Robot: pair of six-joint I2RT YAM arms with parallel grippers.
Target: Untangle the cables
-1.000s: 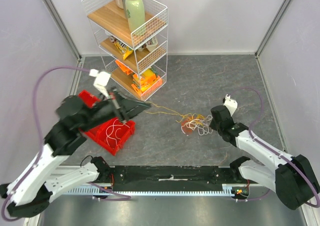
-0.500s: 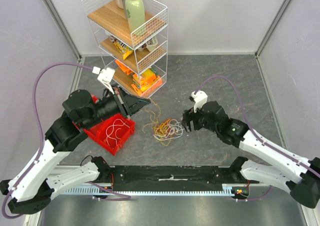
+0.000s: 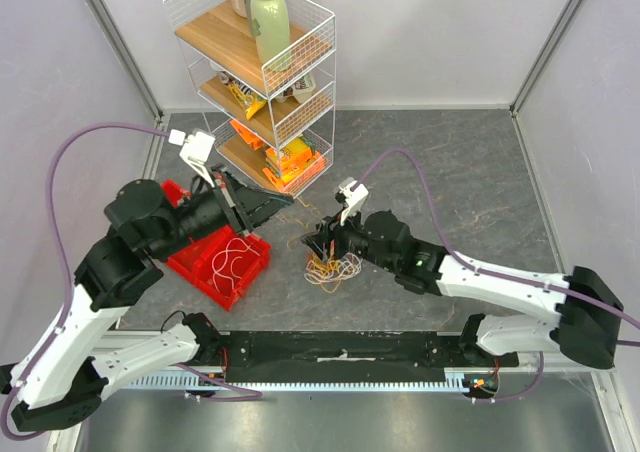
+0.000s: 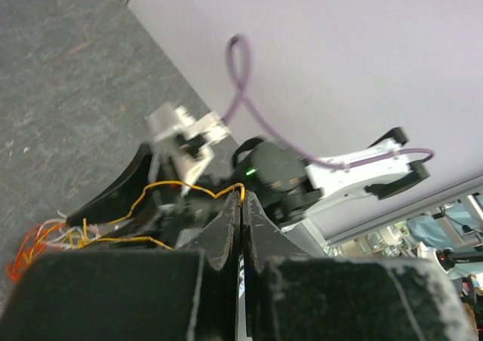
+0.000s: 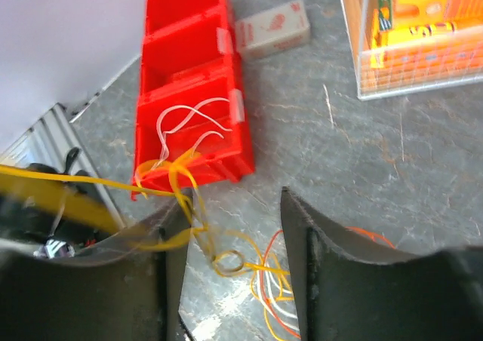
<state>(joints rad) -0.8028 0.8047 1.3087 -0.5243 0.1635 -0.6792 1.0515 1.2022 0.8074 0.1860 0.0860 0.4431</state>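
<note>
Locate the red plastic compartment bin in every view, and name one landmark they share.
Top external: the red plastic compartment bin sits left of centre.
Left wrist: not in it.
Right wrist: upper left.
Shared landmark: the tangle of orange, yellow and white cables, seen in all three.

— Claws over the desk (image 3: pixel 450 172)?
— Two: left claw (image 3: pixel 288 201) and right claw (image 3: pixel 320 244).
— Cables (image 3: pixel 335 264)?
— One tangle in orange, yellow and white; too knotted for a strand count.
— Storage?
— One red bin (image 3: pixel 200 270) of three compartments, one wire rack (image 3: pixel 312 47) of three shelves.
— Anything else?
— One green bottle (image 3: pixel 269 22), one small carton (image 5: pixel 272 29).
</note>
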